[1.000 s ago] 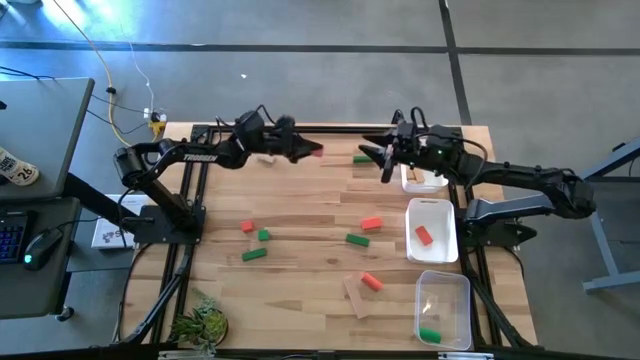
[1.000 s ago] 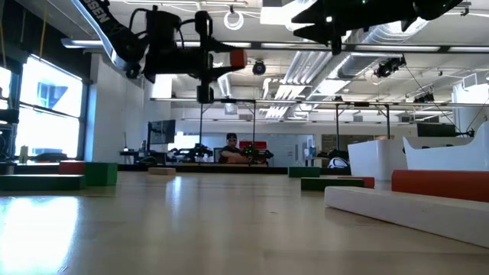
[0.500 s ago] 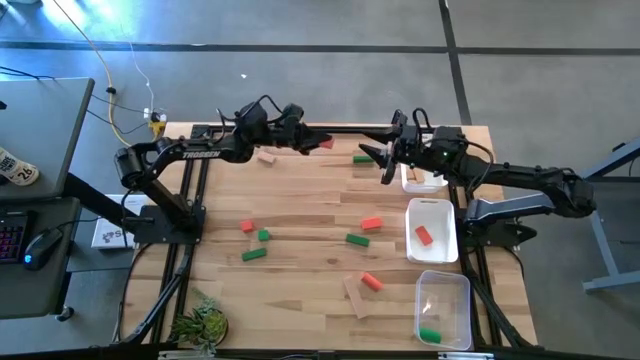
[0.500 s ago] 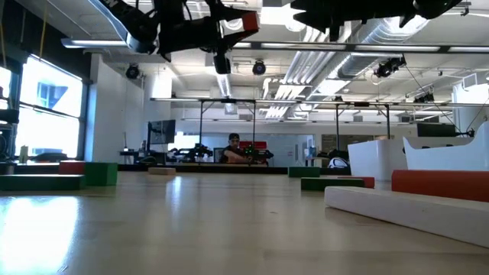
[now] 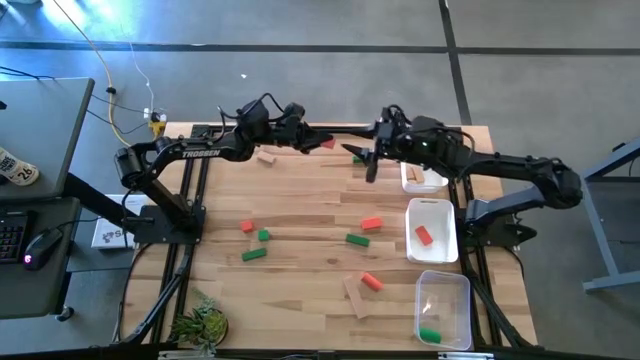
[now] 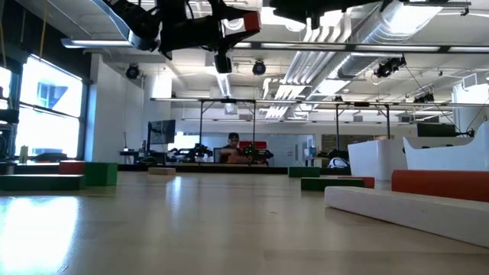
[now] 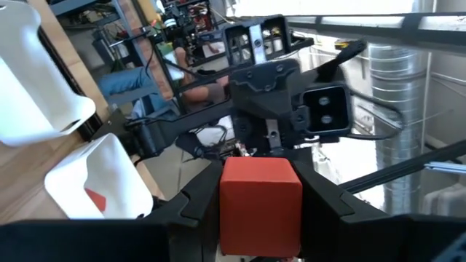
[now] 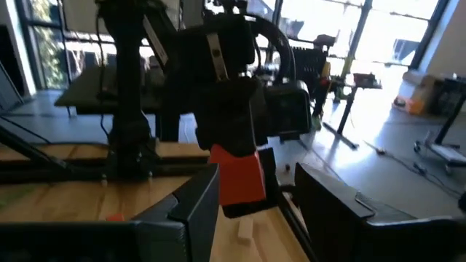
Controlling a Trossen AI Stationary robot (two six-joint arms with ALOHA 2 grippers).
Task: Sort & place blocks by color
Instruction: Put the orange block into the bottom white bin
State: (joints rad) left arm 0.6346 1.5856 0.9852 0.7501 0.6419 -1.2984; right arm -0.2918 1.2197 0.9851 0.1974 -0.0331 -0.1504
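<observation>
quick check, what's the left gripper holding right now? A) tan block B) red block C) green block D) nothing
B: the left gripper is shut on a red block, held up in the air facing the open right gripper, which is empty.

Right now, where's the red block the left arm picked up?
In the left hand, held up over the table's far edge in the high view: the red block sits between its fingers, facing the open right hand close by.
</observation>
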